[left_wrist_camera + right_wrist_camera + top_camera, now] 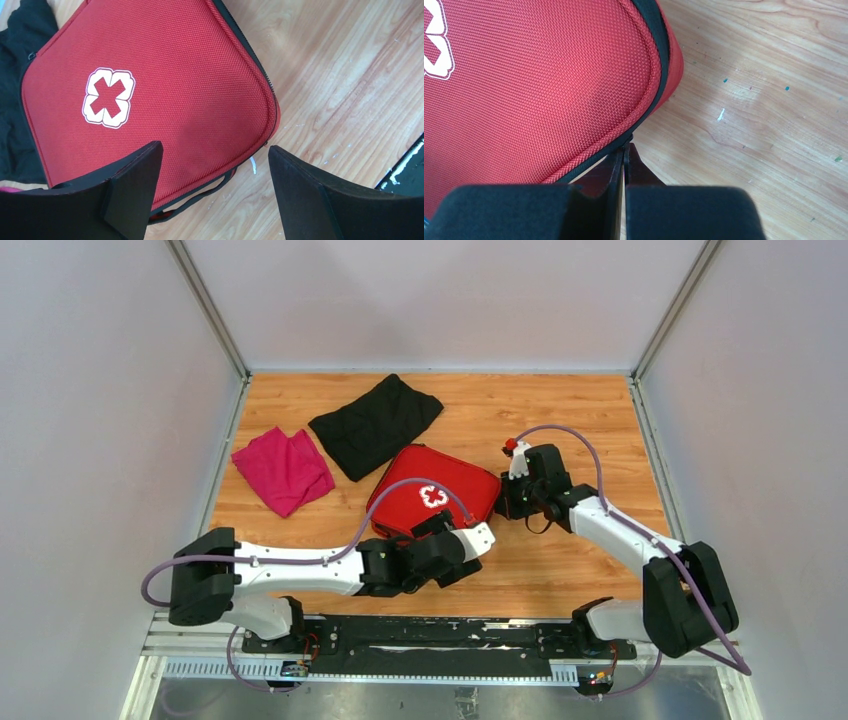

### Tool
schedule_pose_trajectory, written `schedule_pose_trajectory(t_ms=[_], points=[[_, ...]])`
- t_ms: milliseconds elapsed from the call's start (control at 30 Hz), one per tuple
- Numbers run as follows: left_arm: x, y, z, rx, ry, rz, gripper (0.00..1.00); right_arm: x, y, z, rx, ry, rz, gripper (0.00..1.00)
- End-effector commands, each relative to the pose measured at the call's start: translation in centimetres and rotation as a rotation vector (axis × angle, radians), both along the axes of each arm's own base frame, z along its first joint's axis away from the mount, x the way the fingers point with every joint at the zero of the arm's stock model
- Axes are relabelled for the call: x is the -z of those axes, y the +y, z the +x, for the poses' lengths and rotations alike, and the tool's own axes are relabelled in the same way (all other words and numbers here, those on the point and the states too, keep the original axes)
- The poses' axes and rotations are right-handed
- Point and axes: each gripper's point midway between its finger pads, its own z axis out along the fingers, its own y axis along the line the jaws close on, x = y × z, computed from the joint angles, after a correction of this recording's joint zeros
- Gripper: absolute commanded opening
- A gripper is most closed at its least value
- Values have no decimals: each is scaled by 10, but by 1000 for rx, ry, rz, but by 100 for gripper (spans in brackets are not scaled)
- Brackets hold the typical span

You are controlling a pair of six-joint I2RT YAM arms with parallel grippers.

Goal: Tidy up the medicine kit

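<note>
The medicine kit [415, 480] lies zipped shut on the wooden table, a red soft case with a white cross [108, 97] on its lid. My left gripper [215, 150] hovers open over the kit's near corner, with nothing between its fingers. Below it, the case's black carry strap [210, 187] sticks out onto the wood. My right gripper [625, 146] is shut, and its tips touch the black zipper line at the edge of the kit [539, 85]. Whether a zip pull is pinched there, I cannot tell. In the top view the right gripper [503, 502] sits at the kit's right side.
A black cloth [375, 423] lies behind the kit, its edge touching the case. A magenta cloth [283, 468] lies to the left of both. Grey walls close in the table on three sides. Bare wood shows to the right of the kit.
</note>
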Motion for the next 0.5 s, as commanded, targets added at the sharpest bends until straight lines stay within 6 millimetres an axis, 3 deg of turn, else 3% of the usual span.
schedule_pose_trajectory(t_ms=[0,300,467], points=[[15,-4,2,-52,10,-28,82,2,-7,-14,11,50,-43,0],[37,-8,-8,-4,61,-28,82,6,-13,-26,1,78,-61,0],[47,-5,-4,-39,57,5,74,14,-15,-37,1,120,-67,0]])
